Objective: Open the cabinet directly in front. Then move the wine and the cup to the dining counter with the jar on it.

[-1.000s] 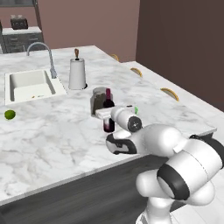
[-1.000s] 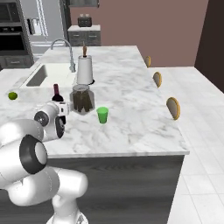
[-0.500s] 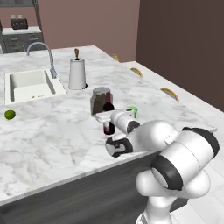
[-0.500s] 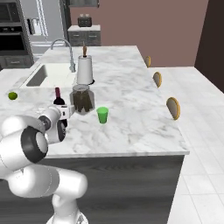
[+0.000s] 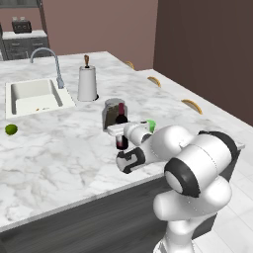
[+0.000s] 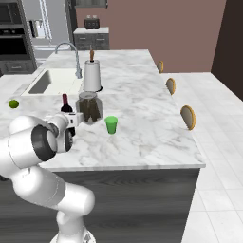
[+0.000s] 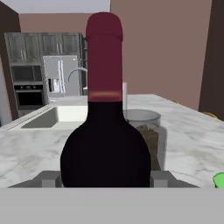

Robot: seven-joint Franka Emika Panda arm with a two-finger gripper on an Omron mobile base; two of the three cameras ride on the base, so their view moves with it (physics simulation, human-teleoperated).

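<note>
On the marble tabletop [image 5: 59, 148], with the jar [image 5: 113, 113] as landmark, a lime [image 5: 11, 129] lies far left of it, near the front left corner of the inset sink [image 5: 34, 96]. The tap [image 5: 49, 62] curves up at the sink's far right edge. A paper-towel roll [image 5: 87, 83] stands behind the jar, to its left in the left base view and just right of the sink.

The wine [image 5: 121, 129] is held upright in the gripper just in front of the jar, on the robot's side; in the hand view its dark body and red foil neck [image 7: 104, 57] rise in front of the jar [image 7: 146, 133], which shows past its right shoulder. The gripper [image 5: 118, 143] is at the bottle, and in the hand view the jaws sit one on each side of its body, spread wide around the glass, holding it.

The cup [image 6: 111, 125] stands just right of the jar [image 6: 89, 107] in the right base view, apart from it, upright. Wooden stools [image 6: 188, 116] line the tabletop's far right edge.
</note>
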